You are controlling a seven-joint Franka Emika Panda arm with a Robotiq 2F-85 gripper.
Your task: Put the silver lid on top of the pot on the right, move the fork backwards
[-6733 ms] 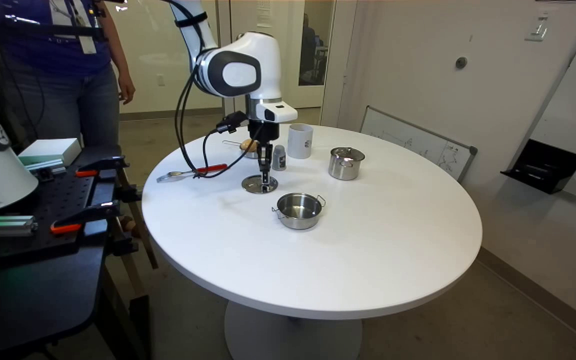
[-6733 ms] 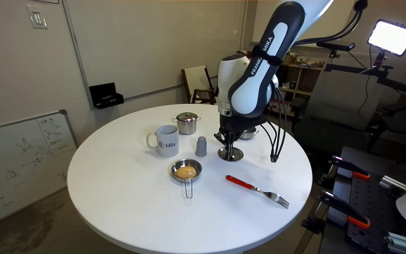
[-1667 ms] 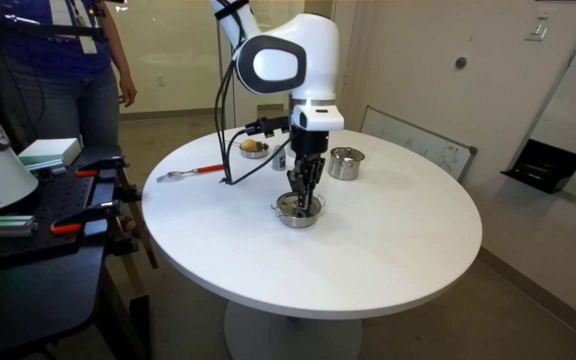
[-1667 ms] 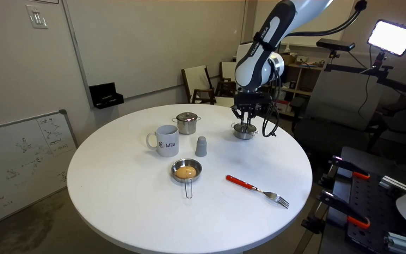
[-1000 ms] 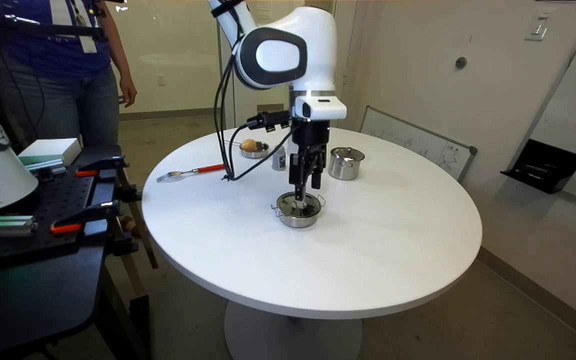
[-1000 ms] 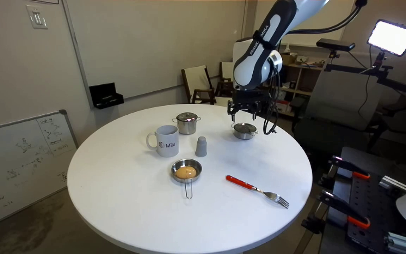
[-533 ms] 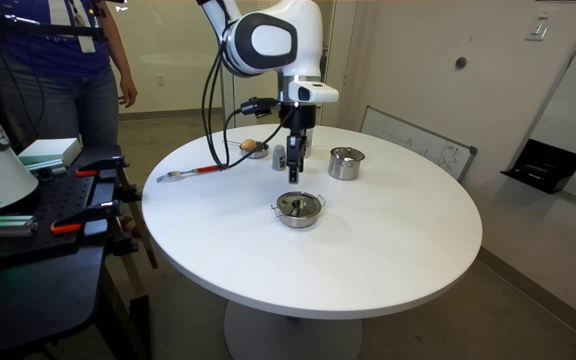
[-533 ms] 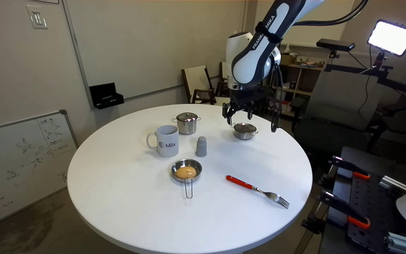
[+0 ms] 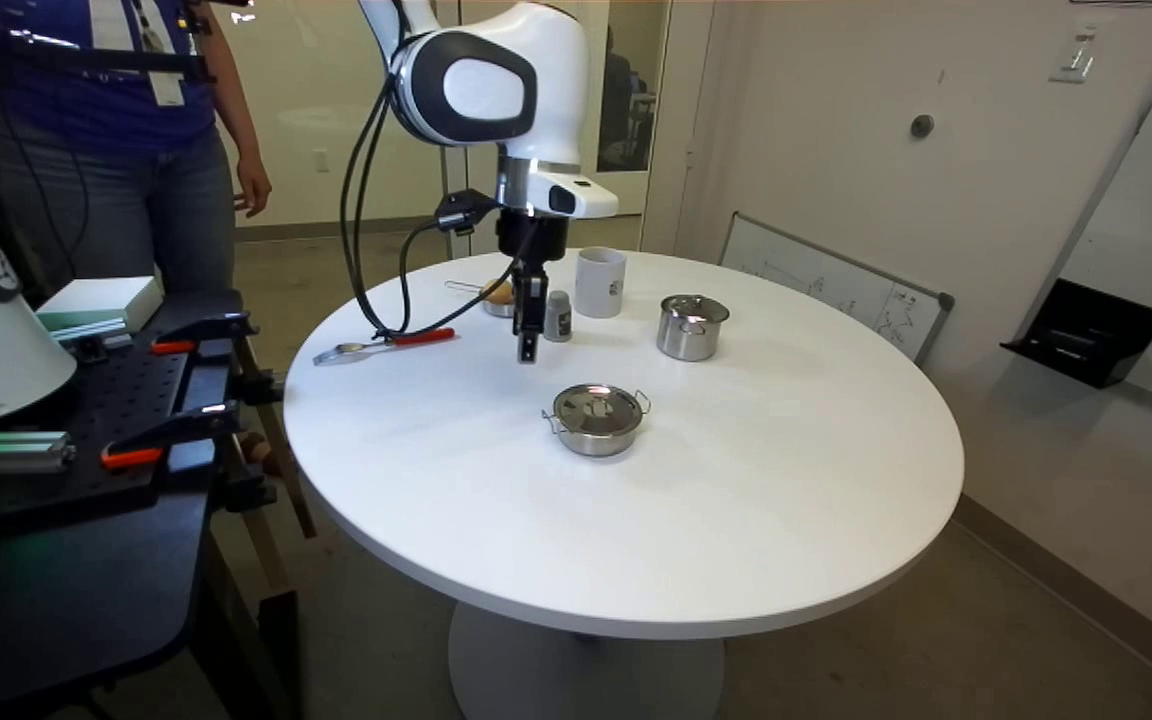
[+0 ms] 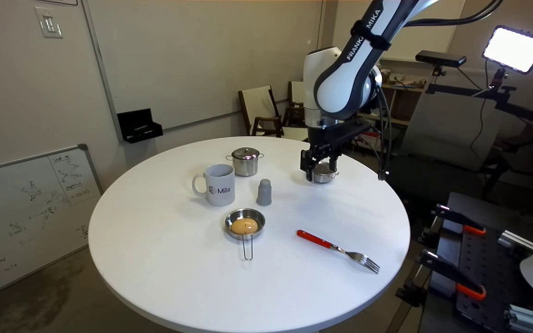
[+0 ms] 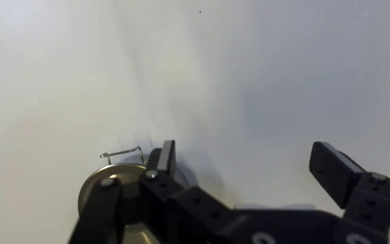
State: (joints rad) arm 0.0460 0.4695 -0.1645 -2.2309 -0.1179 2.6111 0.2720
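Note:
The silver lid (image 9: 598,406) rests flat on the low silver pot (image 9: 596,440), covering its mouth. In the wrist view the lid (image 11: 122,171) is at the lower left, partly behind a finger. My gripper (image 9: 528,352) hangs above the table between pot and fork, apart from both. Its fingers (image 11: 168,157) are spread wide with only tabletop between them, so it is open. The fork (image 10: 317,239), red handle and silver tines, lies on the table near the edge by the robot base. It shows in both exterior views.
A taller lidded pot (image 10: 245,163), a white mug (image 10: 220,187) and a grey shaker (image 10: 264,192) stand beyond the gripper. A small pan (image 10: 229,230) holds an egg-like yellow-brown item (image 10: 244,226). Arm cables (image 9: 376,290) hang close to the fork.
The lid went from the table onto the pot in my gripper. The fingers then opened and released it. Since then the gripper has risen and moved away from the pot, toward the fork's side.

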